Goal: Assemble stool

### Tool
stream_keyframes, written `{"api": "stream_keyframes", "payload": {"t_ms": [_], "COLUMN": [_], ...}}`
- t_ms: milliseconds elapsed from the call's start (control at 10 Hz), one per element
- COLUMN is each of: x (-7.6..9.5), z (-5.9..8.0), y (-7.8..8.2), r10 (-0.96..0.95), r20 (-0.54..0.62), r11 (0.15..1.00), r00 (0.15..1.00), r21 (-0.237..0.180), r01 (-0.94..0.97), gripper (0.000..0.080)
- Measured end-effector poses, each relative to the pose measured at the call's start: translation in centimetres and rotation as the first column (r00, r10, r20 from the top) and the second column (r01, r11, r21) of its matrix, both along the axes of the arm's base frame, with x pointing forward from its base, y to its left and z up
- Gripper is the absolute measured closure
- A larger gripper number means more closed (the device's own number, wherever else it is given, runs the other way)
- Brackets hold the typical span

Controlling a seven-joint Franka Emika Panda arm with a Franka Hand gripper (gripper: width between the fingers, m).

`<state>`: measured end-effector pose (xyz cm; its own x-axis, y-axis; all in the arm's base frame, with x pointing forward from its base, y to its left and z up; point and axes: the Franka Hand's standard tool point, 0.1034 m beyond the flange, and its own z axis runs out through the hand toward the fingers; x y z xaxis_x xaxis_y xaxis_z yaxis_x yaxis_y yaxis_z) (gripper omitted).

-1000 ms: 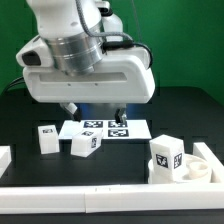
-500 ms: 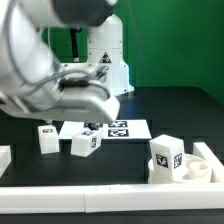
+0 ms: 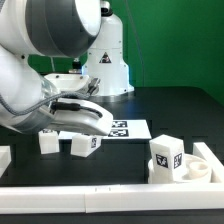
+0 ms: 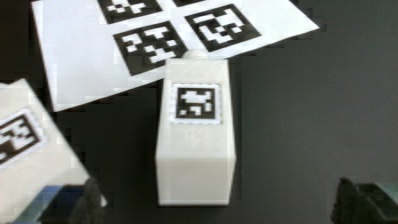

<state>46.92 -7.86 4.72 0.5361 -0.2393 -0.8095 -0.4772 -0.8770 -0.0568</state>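
Two white stool legs (image 3: 48, 142) (image 3: 85, 145) with square tags lie on the black table in front of the marker board (image 3: 128, 130). A third leg (image 3: 165, 158) stands by the round seat disc (image 3: 197, 171) at the exterior view's right. In the wrist view my gripper (image 4: 222, 208) is open, with dark fingertips (image 4: 71, 205) on either side of the end of one leg (image 4: 196, 130). It touches nothing. A second leg (image 4: 22, 130) shows at the picture's edge. In the exterior view my arm (image 3: 60, 100) hides the fingers.
The marker board (image 4: 107, 60) lies just beyond the leg under the gripper. Long white border rails (image 3: 90, 198) run along the table's front and right (image 3: 212, 155). A white block (image 3: 5, 158) sits at the exterior view's left edge. The robot base (image 3: 108, 60) stands behind.
The arm has turned and swung toward the exterior view's left and lower, over the two lying legs. The legs, seat disc and marker board have not moved.
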Motion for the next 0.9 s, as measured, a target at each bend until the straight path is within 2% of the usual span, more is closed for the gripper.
{"api": "stream_keyframes", "payload": {"t_ms": [100, 200, 500, 900], "x": [-1.2, -1.6, -1.7, -3.1], "z": [-0.4, -0.7, -0.8, -2.8], "y": [0.7, 1.1, 1.1, 2.0], "r10": [0.002, 0.002, 0.002, 0.004], "r20": [-0.023, -0.032, -0.033, -0.065], "r11": [1.000, 1.000, 1.000, 1.000], "r00": [1.000, 0.999, 0.999, 0.998], "r21": [0.006, 0.001, 0.001, -0.003], "r01": [-0.002, -0.002, -0.002, -0.004], "gripper": [0.0151, 0.0151, 0.0151, 0.0151]}}
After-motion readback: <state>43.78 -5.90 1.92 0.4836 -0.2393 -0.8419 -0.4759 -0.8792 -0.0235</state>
